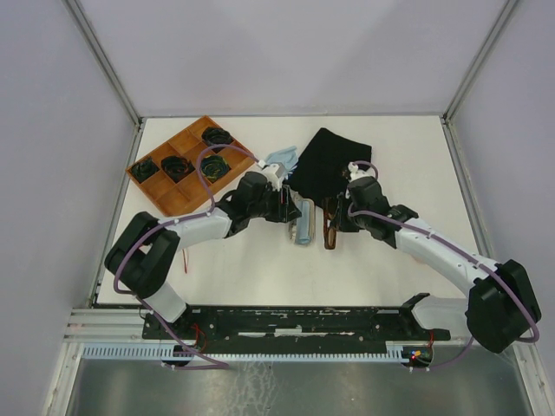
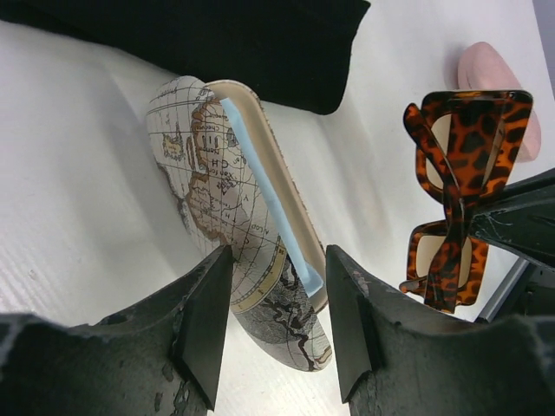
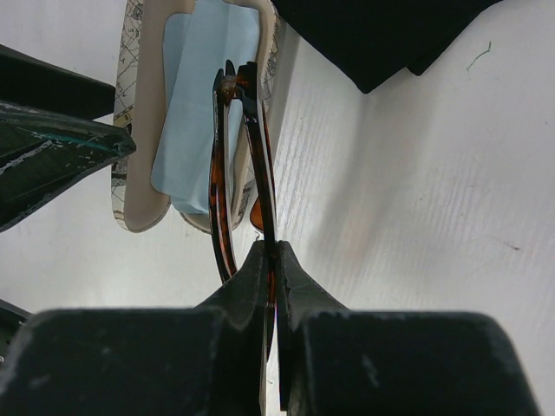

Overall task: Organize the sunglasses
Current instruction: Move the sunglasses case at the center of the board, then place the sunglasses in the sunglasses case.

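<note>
Black right gripper (image 3: 273,253) is clamped tight on the sunglasses (image 3: 223,186), fingers pinched on the frame near the bridge. The sunglasses have a chunky tortoiseshell frame with pale lenses. They are held on end, one lens above the other, in the left wrist view (image 2: 451,208). From above they sit just right of the case (image 1: 303,227), near the middle of the table (image 1: 260,269). In the right wrist view they overlap the case's right rim; I cannot tell if they touch it.

Left gripper (image 2: 277,277) has its fingers apart, straddling the near end of the case (image 2: 217,199). Whether the pads press on the shell is not clear.

The case is open, with a cream lining and a map-print outer shell. A blue cloth (image 3: 199,104) lies flat inside it and nothing else shows in there. The map print has small lettering, too fine to read. No brand is visible on the sunglasses.

A black cloth (image 1: 329,160) lies behind both grippers, spread on the table. A pink case (image 2: 496,78) lies past the sunglasses, partly hidden by them. A pale-blue rag (image 1: 282,159) lies beside the black cloth's left edge.

A wooden tray (image 1: 186,192) sits at far left, set at an angle and divided into compartments. Four compartments each hold a dark coiled bundle (image 1: 176,165); the near compartments show bare wood.
</note>
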`<control>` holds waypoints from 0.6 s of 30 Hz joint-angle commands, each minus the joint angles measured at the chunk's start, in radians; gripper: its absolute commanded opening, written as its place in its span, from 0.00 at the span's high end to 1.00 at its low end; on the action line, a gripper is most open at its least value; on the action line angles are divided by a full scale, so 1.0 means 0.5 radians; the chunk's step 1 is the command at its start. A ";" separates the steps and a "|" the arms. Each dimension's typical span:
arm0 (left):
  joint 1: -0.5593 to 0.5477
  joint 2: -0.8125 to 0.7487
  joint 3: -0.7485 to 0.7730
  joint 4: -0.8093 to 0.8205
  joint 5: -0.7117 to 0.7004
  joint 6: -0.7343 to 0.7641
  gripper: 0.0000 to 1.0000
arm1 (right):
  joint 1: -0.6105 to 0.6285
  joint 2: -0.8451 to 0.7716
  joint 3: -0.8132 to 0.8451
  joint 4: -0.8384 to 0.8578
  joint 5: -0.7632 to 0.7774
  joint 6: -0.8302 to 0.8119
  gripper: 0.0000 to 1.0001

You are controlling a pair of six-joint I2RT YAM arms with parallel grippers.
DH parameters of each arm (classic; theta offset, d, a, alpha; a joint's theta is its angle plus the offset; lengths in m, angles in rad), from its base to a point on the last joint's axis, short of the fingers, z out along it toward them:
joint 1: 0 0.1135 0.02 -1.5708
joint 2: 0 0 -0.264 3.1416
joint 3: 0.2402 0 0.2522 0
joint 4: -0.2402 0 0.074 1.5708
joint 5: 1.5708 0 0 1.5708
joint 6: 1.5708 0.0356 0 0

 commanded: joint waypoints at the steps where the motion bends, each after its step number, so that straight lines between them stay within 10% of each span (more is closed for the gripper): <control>1: -0.034 0.005 0.103 0.082 0.028 -0.066 0.46 | -0.031 -0.017 0.067 0.044 0.022 -0.007 1.00; 18: -0.134 0.101 0.162 0.078 -0.001 -0.064 0.46 | -0.265 0.156 0.022 0.407 -0.466 0.158 1.00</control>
